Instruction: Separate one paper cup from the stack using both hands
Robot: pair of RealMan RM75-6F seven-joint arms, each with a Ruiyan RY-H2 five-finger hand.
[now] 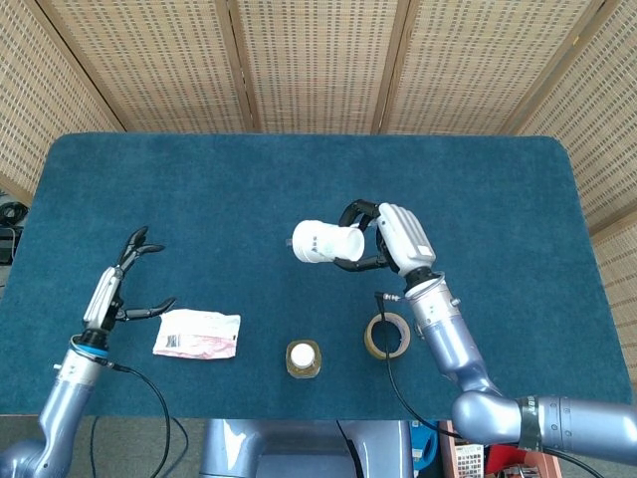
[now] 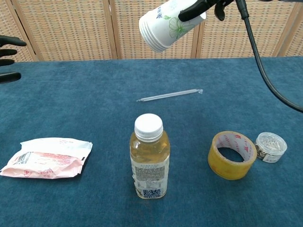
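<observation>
The robot's right hand [image 1: 398, 237] holds a stack of paper cups [image 1: 325, 242] in the air above the middle of the desk [image 1: 199, 189], its dark fingers [image 1: 360, 211] wrapped around the stack's base end. The stack lies tilted, its open end turned toward the left side of the desk and, in the chest view, slightly downward. The cups are white with a green flower-like print and some small blue writing too small to read; several nested rims show at the open end.

The left hand [image 1: 117, 287] hangs over the desk's left edge, holding nothing, fingers spread wide, well apart from the cups. Only its dark fingertips [image 2: 9, 57] reach into the chest view.

Near the front edge stands an upright bottle [image 2: 149, 163] of yellowish liquid with a white cap; its label carries fine print and a code, none of it legible. To its left lies a crumpled white and pink packet [image 2: 46, 158] with a barcode, the writing unreadable. To the bottle's right sits a roll of yellow tape [image 2: 232, 154], red lettering on its inner core not legible, touching a small clear round tub [image 2: 271, 146]. A thin wrapped straw [image 2: 169, 95] lies behind the bottle, toward the desk's middle
</observation>
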